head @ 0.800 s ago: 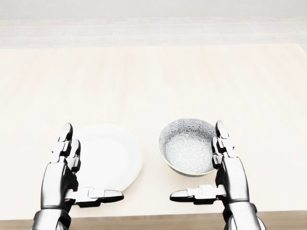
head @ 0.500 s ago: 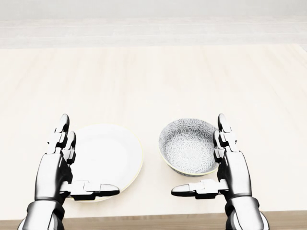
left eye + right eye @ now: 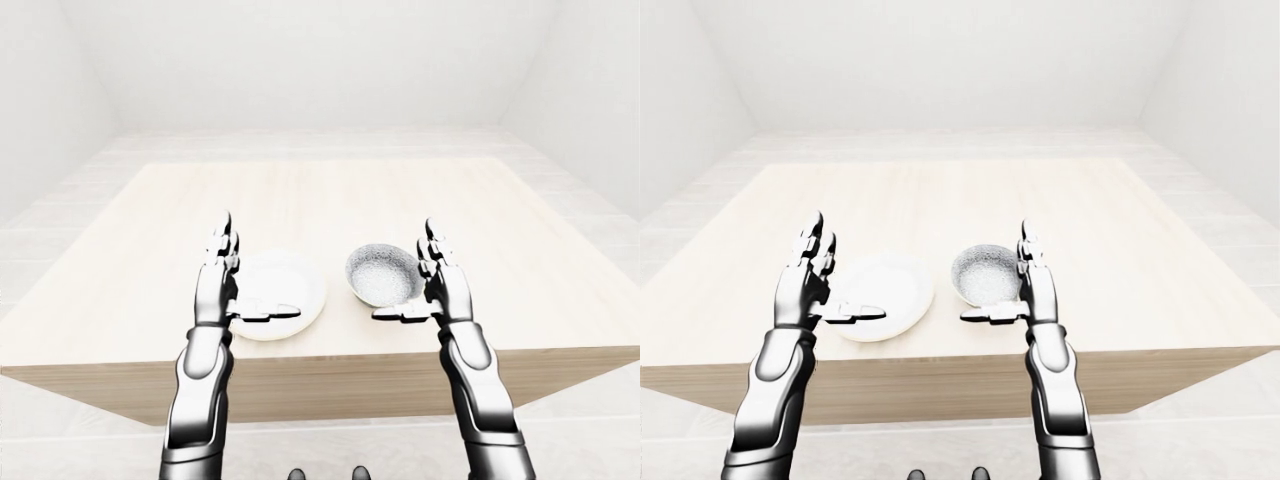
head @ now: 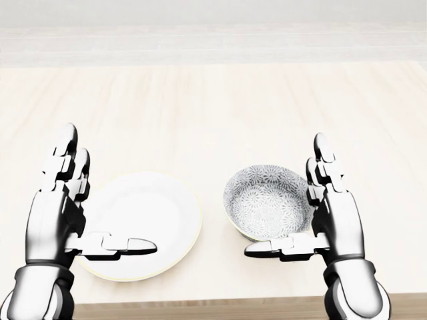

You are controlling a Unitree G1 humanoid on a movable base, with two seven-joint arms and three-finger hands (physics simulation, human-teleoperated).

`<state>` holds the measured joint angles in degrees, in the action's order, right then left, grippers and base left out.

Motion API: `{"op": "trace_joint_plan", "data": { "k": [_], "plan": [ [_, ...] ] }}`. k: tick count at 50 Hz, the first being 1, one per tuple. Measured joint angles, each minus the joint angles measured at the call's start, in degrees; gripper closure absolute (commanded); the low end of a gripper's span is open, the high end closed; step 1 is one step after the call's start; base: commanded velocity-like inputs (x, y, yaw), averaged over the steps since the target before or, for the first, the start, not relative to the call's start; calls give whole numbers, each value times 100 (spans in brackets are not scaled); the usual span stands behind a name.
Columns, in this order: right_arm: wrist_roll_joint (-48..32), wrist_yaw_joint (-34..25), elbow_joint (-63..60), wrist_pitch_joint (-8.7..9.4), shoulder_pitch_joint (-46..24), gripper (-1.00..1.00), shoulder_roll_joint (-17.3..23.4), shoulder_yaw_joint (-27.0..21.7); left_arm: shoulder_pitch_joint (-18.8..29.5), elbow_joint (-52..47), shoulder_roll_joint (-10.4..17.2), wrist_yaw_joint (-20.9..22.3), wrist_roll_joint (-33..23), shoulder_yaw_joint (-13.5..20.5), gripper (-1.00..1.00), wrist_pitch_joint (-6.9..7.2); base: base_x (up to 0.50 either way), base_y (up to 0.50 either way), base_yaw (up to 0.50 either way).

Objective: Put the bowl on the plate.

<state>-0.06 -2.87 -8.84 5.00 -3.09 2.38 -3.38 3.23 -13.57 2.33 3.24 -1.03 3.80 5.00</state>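
Bowl [image 4: 267, 200] sits on counter [image 4: 213, 113], just left of right robot hand [image 4: 335, 227] in head view. That hand's fingers are spread, holding nothing. Plate [image 4: 157, 213] lies further left, beside left robot hand [image 4: 52, 223], likewise splayed and empty (right hand nearer bowl).

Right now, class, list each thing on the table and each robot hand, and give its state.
Patterned bowl: upright, empty, standing on the table beside the plate, not on it.
White plate: flat on the table, empty.
Left hand: open, at the plate's left edge, holding nothing.
Right hand: open, at the bowl's right side, fingers not closed round it.
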Motion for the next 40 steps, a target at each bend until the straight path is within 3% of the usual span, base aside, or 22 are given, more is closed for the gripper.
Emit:
{"op": "trace_joint_plan", "data": {
  "k": [29, 40],
  "plan": [
    [25, -8, -344, 0, -163, -100, 3, -42, 297, -136, 126, -19, 136, 148, -100, 0, 6, 27, 0],
    [74, 6, -328, 0, -189, -100, -11, -53, 304, -76, 138, 1, 107, 162, -100, 0, 11, 3, 0]
  ]
}}
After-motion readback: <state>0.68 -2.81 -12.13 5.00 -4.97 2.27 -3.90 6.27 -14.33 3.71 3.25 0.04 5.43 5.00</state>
